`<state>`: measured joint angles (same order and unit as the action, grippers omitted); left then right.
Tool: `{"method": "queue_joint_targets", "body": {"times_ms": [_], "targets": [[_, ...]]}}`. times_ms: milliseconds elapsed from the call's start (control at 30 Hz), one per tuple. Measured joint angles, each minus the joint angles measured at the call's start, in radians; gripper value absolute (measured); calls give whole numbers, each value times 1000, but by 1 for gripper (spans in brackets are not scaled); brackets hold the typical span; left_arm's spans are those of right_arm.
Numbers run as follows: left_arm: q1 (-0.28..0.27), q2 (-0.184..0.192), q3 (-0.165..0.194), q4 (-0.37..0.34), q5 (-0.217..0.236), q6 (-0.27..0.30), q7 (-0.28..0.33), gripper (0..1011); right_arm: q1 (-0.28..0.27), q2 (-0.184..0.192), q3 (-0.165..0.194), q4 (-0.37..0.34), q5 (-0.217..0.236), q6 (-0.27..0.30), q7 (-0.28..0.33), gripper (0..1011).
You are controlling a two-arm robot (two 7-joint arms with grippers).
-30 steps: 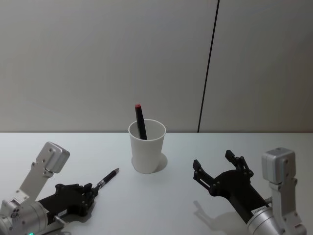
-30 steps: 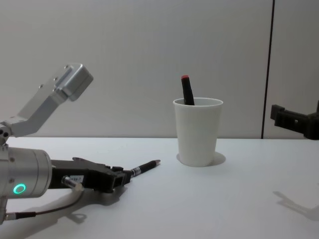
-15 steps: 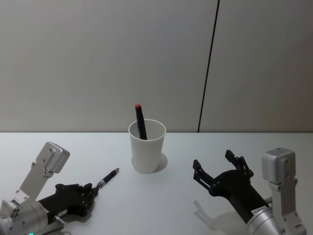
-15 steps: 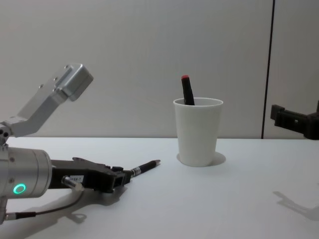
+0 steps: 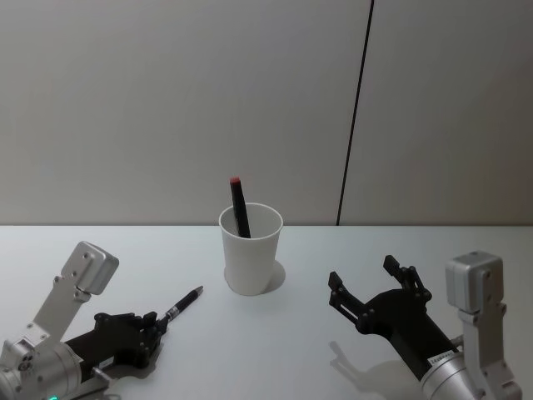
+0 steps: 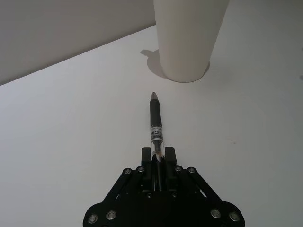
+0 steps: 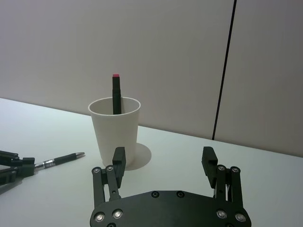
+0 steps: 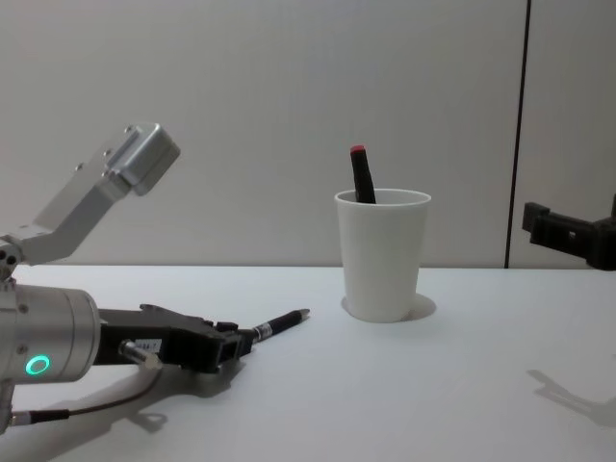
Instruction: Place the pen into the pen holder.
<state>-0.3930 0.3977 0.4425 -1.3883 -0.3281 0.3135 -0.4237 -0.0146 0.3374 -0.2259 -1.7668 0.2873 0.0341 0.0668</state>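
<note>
A black pen (image 5: 183,303) (image 6: 155,125) (image 8: 278,324) (image 7: 61,160) lies low over the white table, its tip pointing toward the pen holder (image 5: 250,249) (image 8: 382,254) (image 7: 115,133) (image 6: 189,38), a white paper cup. My left gripper (image 5: 151,326) (image 6: 159,160) (image 8: 234,344) is shut on the pen's rear end, at the table's front left. A black stick with a red tip (image 5: 239,205) (image 8: 362,173) (image 7: 115,93) stands inside the cup. My right gripper (image 5: 371,282) (image 7: 163,163) hovers open at the front right, apart from the cup.
A plain grey wall with a dark vertical seam (image 5: 354,112) rises behind the table. The white tabletop (image 5: 291,333) stretches between the two arms and in front of the cup.
</note>
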Motion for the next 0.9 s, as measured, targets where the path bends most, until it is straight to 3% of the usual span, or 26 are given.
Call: {"method": "queue_joint_targets", "body": {"times_ms": [633,900], "targets": [[-3,3,1,3,0,-4,-6,174,0,0,0,0,0,0,0,1001],[-46,25,8,75,-2,-68,-74,174,0,0,0,0,0,0,0,1001]]}}
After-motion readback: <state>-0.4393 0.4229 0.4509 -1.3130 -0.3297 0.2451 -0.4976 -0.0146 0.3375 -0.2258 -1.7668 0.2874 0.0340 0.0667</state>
